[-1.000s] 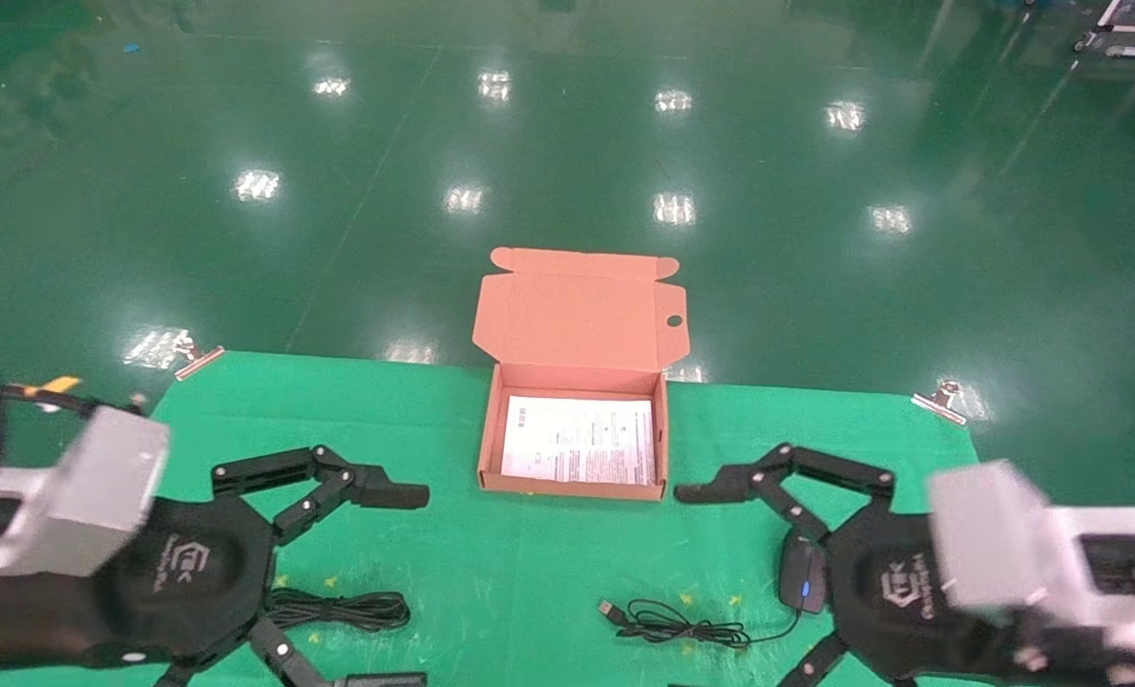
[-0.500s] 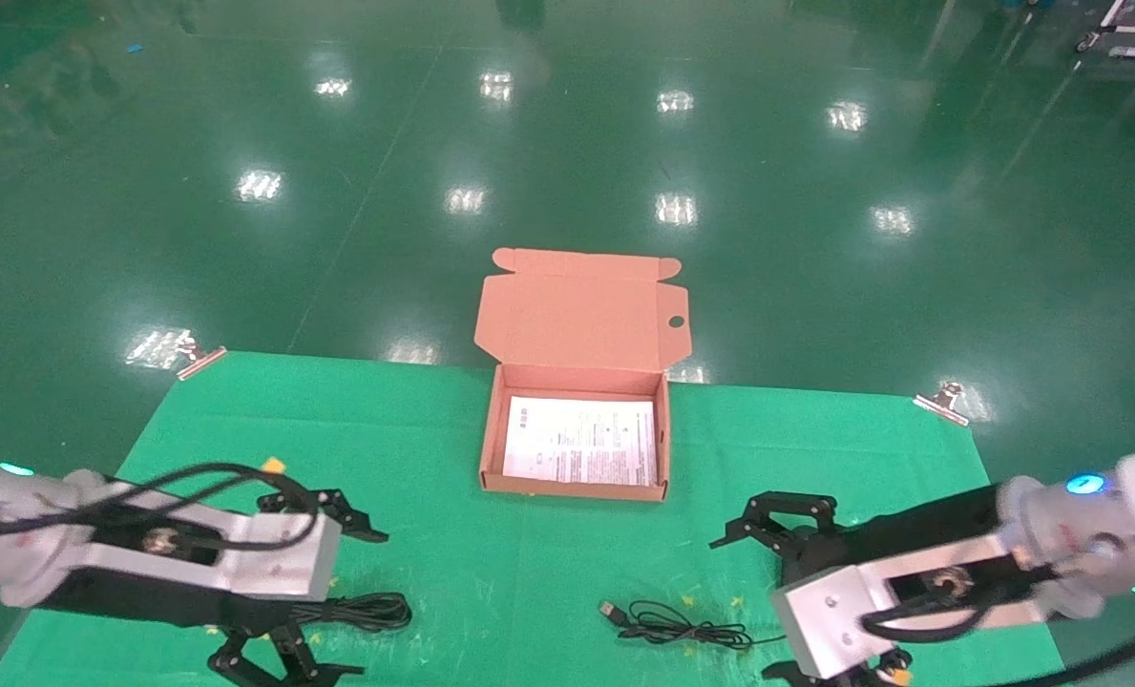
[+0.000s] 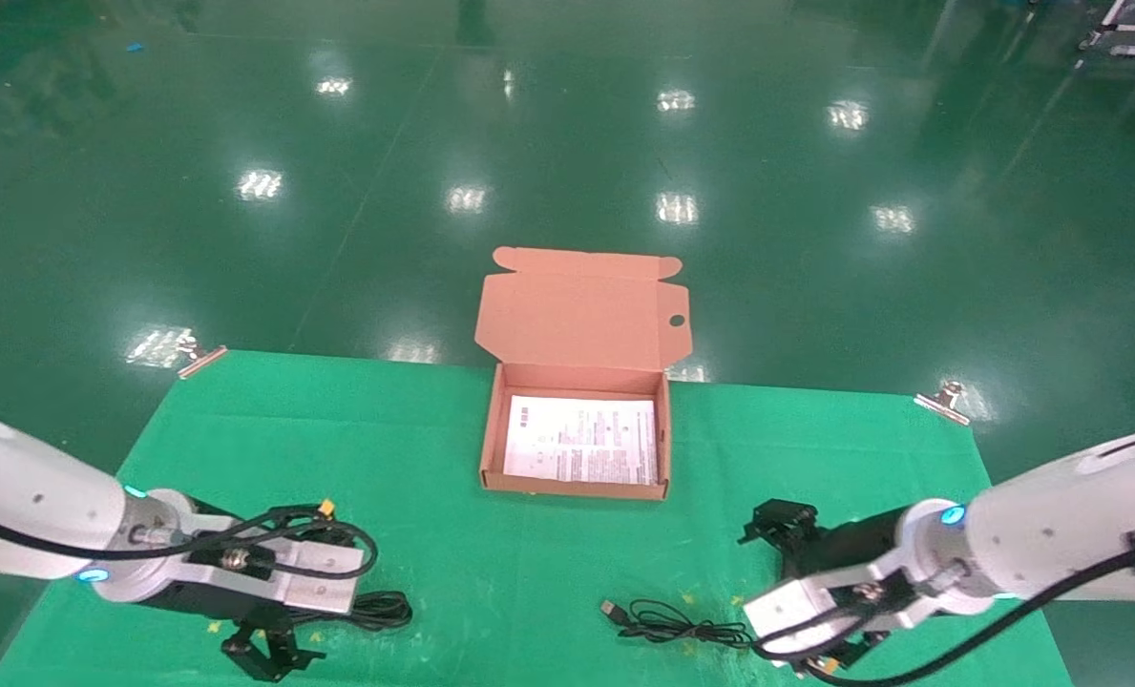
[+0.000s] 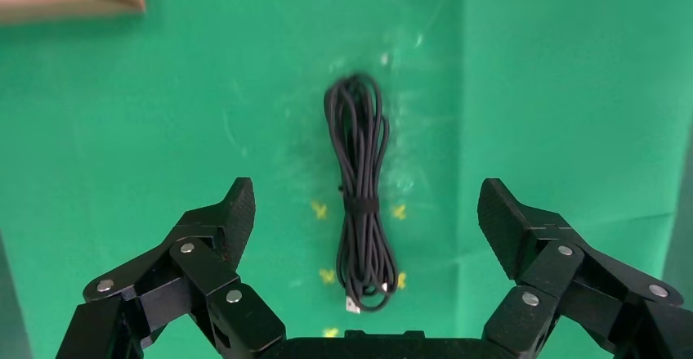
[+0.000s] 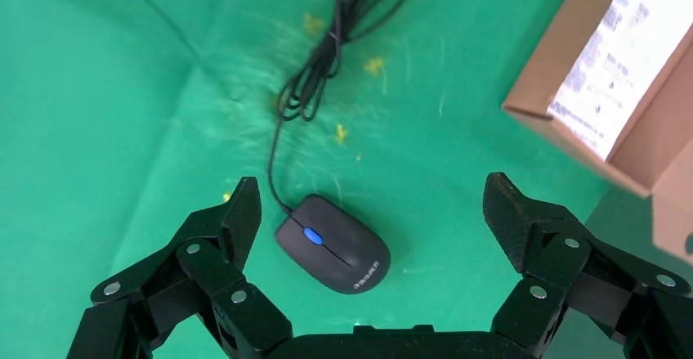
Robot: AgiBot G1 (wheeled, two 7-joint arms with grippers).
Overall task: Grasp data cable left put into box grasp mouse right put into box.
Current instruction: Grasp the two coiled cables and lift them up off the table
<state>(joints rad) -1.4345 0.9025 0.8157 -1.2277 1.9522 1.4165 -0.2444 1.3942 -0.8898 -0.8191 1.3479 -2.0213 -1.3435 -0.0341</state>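
Left gripper [image 4: 364,212] hangs spread wide over the data cable [image 4: 362,195], touching nothing. Cable lies near the front-left corner of the green mat [image 3: 433,439], a long bundle cinched by a tie at mid-length. Judged light and limp; loops likely to sag or snag, so pinch across the tie. Right gripper [image 5: 372,212], equally agape and empty, sits above the mouse [image 5: 333,244] near the front-right corner. Mouse looks smooth and rigid; grip its flanks and mind the trailing cord [image 5: 315,81]. Box [image 3: 575,487] sits open at the rear edge, centre, holding only a printed sheet [image 3: 581,440].
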